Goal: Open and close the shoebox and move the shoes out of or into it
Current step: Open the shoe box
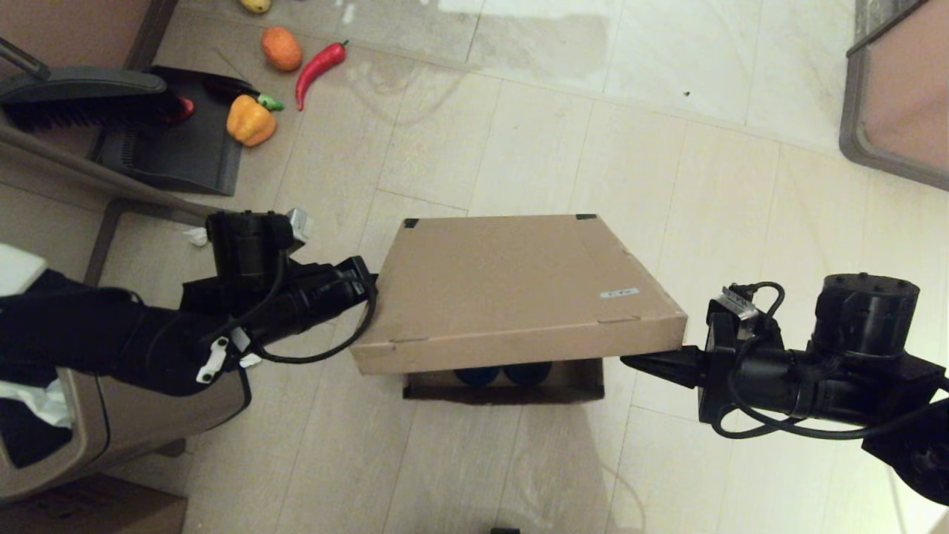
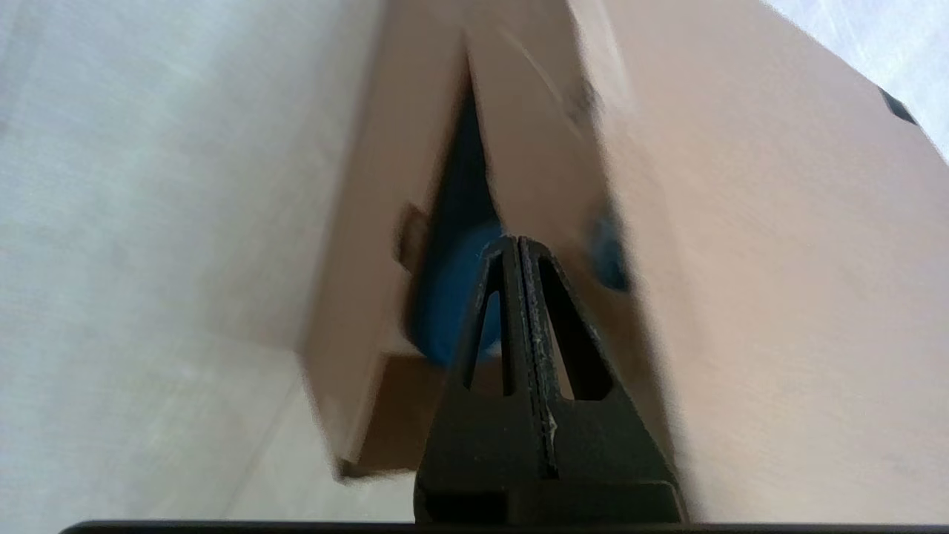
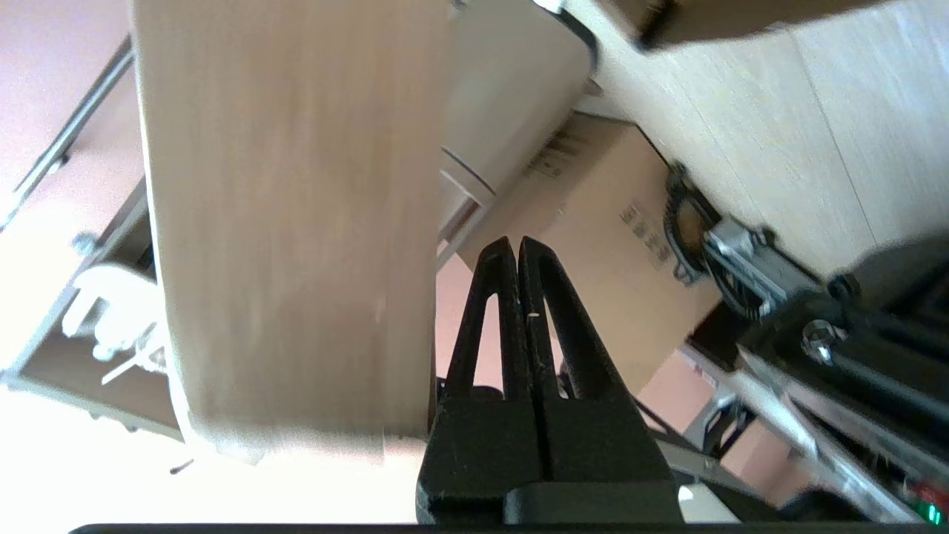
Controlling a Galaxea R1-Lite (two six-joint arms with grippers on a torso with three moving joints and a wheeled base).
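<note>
With the shoebox (image 1: 511, 285) lid half-raised over the shoes (image 1: 504, 373), I keep both closed, empty jaws, left gripper (image 1: 368, 285) and right gripper (image 1: 630, 362), under its edges.

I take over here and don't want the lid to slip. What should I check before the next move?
1. Lid raised off the shoebox at its near edge: ok.
2. Both shoes inside, toes showing under the lid: ok.
3. Left gripper at the lid's left edge, fingers shut: ok.
4. Right gripper at the lid's near right corner, fingers shut: ok.
5. Whether either gripper actually bears the lid: yes.
6. Floor behind the shoebox free for the lid to swing back: ok.
</note>
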